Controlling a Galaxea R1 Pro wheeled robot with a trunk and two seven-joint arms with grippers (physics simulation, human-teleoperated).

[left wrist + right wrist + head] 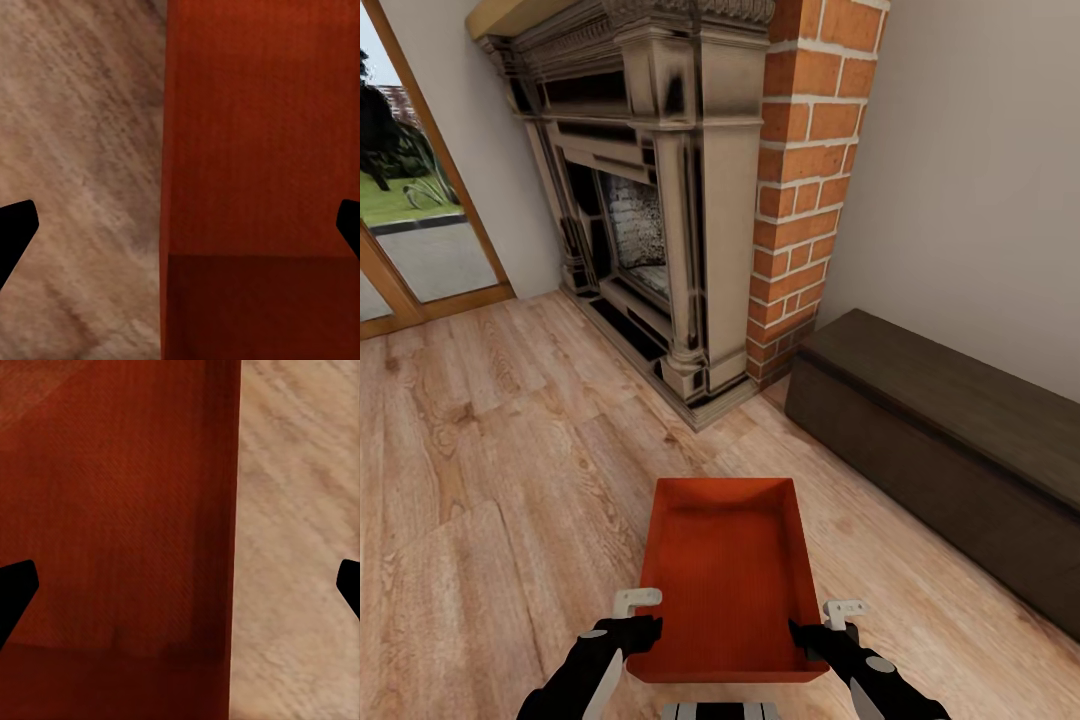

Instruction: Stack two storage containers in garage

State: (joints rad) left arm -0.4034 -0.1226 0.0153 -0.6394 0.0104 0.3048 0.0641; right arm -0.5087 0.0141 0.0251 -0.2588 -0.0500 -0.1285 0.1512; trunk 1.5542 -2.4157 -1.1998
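Nearest, the left gripper (643, 612) and the right gripper (822, 618) sit against the two long sides of an orange-red storage container (728, 580), each straddling a thin wall with its black fingers spread, one finger inside the bin and one outside. In the left wrist view the dark fingertips (16, 229) stand wide apart at the frame's edges, the container wall (166, 150) running between them without touching either; the right wrist view shows the same. Whether the walls are pinched I cannot tell. The bin is a plain open-top rectangle with a finely ribbed surface (its near end is in full view near the bottom of the head view), sitting over the light wood plank floor (490, 470), grainy and knotted.

Farther right, a long dark low cabinet (950, 440) of matte wood runs along the wall, its near end leaving the picture. Beyond it rises a red brick column (810, 180) beside a carved, soot-darkened fireplace (660, 210). At far left, a wood-framed glass door (420, 230) shows blurred greenery.
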